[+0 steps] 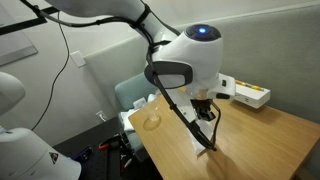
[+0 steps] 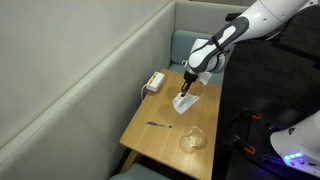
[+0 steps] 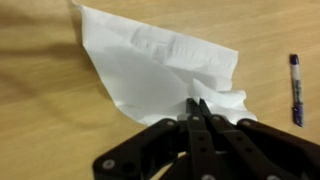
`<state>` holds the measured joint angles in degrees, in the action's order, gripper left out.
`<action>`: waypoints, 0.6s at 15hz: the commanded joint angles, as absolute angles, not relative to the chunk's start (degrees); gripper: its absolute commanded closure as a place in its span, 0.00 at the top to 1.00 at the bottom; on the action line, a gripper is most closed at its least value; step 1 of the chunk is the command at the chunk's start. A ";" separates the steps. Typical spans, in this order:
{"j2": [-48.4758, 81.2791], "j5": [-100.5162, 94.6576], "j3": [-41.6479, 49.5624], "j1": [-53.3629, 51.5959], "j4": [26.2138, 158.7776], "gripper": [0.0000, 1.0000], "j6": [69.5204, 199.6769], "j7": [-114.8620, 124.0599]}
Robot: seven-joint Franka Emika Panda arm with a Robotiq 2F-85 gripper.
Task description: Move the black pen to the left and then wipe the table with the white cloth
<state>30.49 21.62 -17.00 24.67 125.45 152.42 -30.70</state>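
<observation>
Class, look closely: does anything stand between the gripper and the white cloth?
Nothing visible does. The gripper is shut on the crumpled edge of the cloth; the pen lies apart, off to one side.

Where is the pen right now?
In the wrist view the pen lies at the right edge, just beside the white cloth, not touching it.
</observation>
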 commanded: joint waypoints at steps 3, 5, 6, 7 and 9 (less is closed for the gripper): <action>24.78 35.48 -26.70 27.40 125.41 0.00 157.63 -46.87; 26.29 38.60 -26.57 24.47 122.16 0.00 157.66 -49.07; 27.65 38.68 -25.43 22.40 120.33 0.00 157.32 -48.49; 28.73 38.52 -24.30 20.48 118.85 0.00 157.29 -47.81; 31.46 36.47 -21.58 16.72 115.89 0.00 157.10 -45.04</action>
